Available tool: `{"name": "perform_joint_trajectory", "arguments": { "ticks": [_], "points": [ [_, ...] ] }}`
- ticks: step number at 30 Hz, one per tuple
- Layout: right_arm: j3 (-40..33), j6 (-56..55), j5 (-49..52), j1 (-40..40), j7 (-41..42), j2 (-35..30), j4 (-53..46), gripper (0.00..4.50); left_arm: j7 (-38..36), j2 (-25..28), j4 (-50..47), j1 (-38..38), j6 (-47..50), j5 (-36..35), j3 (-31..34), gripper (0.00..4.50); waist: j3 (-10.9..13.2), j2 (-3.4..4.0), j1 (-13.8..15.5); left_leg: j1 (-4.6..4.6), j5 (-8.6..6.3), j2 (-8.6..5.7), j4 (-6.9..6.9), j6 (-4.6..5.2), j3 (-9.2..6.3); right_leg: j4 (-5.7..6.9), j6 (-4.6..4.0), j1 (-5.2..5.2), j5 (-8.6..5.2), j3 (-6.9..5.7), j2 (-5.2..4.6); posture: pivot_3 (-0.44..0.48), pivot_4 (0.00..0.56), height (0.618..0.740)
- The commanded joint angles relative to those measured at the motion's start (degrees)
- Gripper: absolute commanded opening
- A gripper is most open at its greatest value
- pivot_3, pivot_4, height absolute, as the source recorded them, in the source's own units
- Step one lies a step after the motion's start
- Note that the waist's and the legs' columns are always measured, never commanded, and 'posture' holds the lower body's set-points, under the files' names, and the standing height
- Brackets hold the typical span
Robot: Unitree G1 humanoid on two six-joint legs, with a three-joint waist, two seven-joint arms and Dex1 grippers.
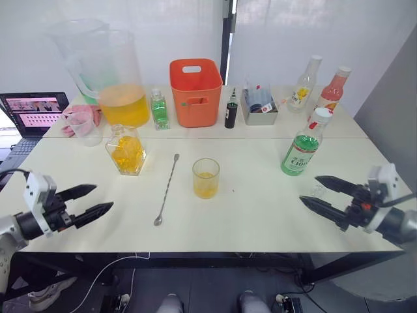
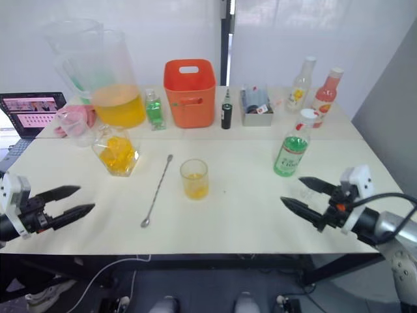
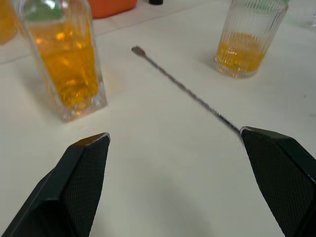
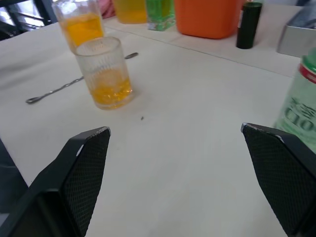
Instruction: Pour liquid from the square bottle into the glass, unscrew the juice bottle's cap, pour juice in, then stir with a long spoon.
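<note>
The ribbed clear glass (image 1: 206, 177) holds shallow orange liquid; both claws, left (image 1: 91, 202) and right (image 1: 322, 194), hover released.

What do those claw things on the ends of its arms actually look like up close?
Each gripper, left and right, has two long black tapered fingers with finely textured inner pads. Behind them sits a white boxy block on a black mount with a small red spot, on grey metallic forearms. A black cable loops by each wrist.

The tabletop (image 1: 260, 215) carries one glass (image 1: 206, 178), one long spoon (image 1: 167, 189), one square bottle (image 1: 126, 149), one juice bottle (image 1: 304, 145), two large pitchers (image 1: 116, 78), one orange bin (image 1: 195, 92), one measuring cup (image 1: 85, 125), and two more capped bottles (image 1: 306, 81) at the back right.
</note>
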Motion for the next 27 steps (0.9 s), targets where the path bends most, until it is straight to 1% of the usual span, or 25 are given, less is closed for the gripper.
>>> {"name": "perform_joint_trajectory", "arguments": {
  "ticks": [1, 4, 6, 11, 14, 17, 20, 23, 26, 27],
  "points": [
    [-5.4, -7.6, -4.6, 3.9, 0.64, 0.47, 7.32, 4.5, -0.69, 0.21, 4.81, 0.87, -7.95, 4.07, 1.86, 4.48, -0.02, -0.03, 0.19, 0.01, 0.0, 0.0, 0.01, 0.0, 0.0, -0.01, 0.0, 0.02, 0.0, 0.0, 0.0, 0.0, 0.15, 0.74],
    [-7.27, -16.48, -9.68, 5.04, -0.69, 1.51, 17.14, 4.5, -1.3, -0.1, 8.46, 0.15, -9.77, 3.96, 2.44, 4.48, -0.02, -0.03, 0.25, 0.03, 0.0, 0.0, 0.0, -0.01, 0.01, -0.04, 0.0, 0.05, 0.0, 0.0, 0.0, 0.0, 0.15, 0.74],
    [-8.36, -20.28, -10.95, 5.65, -0.43, 2.07, 21.67, 4.5, -1.89, -0.06, 9.82, -0.39, -9.91, 3.13, 2.77, 4.48, -0.03, -0.01, 0.09, 0.05, 0.0, 0.01, 0.0, -0.01, 0.02, -0.04, 0.01, 0.05, -0.01, 0.0, 0.0, 0.0, 0.15, 0.74],
    [-8.44, -22.95, -11.05, 5.68, -0.85, 2.79, 23.48, 4.5, -1.87, 0.16, 10.54, -2.2, -9.74, 2.97, 2.4, 4.48, -0.06, 0.05, -0.41, 0.21, 0.0, 0.02, -0.15, -0.01, 0.07, -0.02, -0.01, 0.1, -0.04, 0.07, 0.0, 0.0, 0.15, 0.74],
    [-7.9, -23.17, -11.04, 4.96, -2.14, 3.24, 22.66, 4.5, -2.71, 0.41, 10.24, -3.9, -8.02, 1.91, 2.26, 4.48, -0.06, 0.05, -0.42, 0.56, 0.0, 0.03, -0.41, -0.01, 0.15, -0.05, 0.14, 0.34, -0.16, 0.15, 0.0, 0.0, 0.15, 0.74],
    [-7.48, -20.48, -8.96, 5.26, -2.38, 3.45, 19.72, 4.5, -5.26, 1.24, 6.88, -4.67, -6.14, 0.19, 1.74, 4.48, -0.06, 0.05, -0.36, 0.92, 0.0, 0.04, -0.65, -0.01, 0.18, -0.16, 0.27, 0.67, -0.32, 0.16, 0.0, 0.0, 0.15, 0.74],
    [-6.18, -17.64, -7.55, 6.61, -2.15, 3.61, 14.39, 4.5, -8.02, 3.41, -0.07, -8.69, 6.0, -8.12, 0.89, 4.48, -0.05, 0.04, -0.08, 0.9, 0.0, 0.06, -0.66, -0.01, 0.17, -0.17, 0.28, 0.67, -0.33, 0.15, 0.0, 0.0, 0.15, 0.74],
    [-6.35, -15.31, -6.01, 7.02, -3.34, 3.92, 10.81, 4.5, -8.83, 4.75, -3.6, -11.63, 11.73, -11.34, -0.17, 4.48, -0.07, 0.07, 0.06, 0.9, 0.0, 0.04, -0.62, -0.02, 0.15, -0.22, 0.3, 0.75, -0.32, 0.13, -0.01, 0.0, 0.15, 0.74],
    [-6.71, -11.84, -3.48, 9.25, -5.22, 4.63, 3.45, 4.5, -11.37, 5.62, -5.2, -16.95, 14.18, -12.14, -3.8, 4.48, -0.13, 0.24, 0.05, 0.94, 0.0, 0.05, -0.7, -0.02, 0.15, -0.24, 0.29, 0.75, -0.33, 0.13, 0.0, 0.0, 0.15, 0.74],
    [-6.72, -11.67, -4.14, 10.07, -6.87, 5.15, 1.33, 4.5, -11.85, 5.39, -5.72, -18.94, 14.81, -12.37, -5.16, 4.48, -0.14, 0.24, -0.04, 0.95, 0.0, 0.05, -0.74, -0.01, 0.15, -0.23, 0.27, 0.75, -0.35, 0.13, 0.0, 0.0, 0.15, 0.74]
  ]
}}
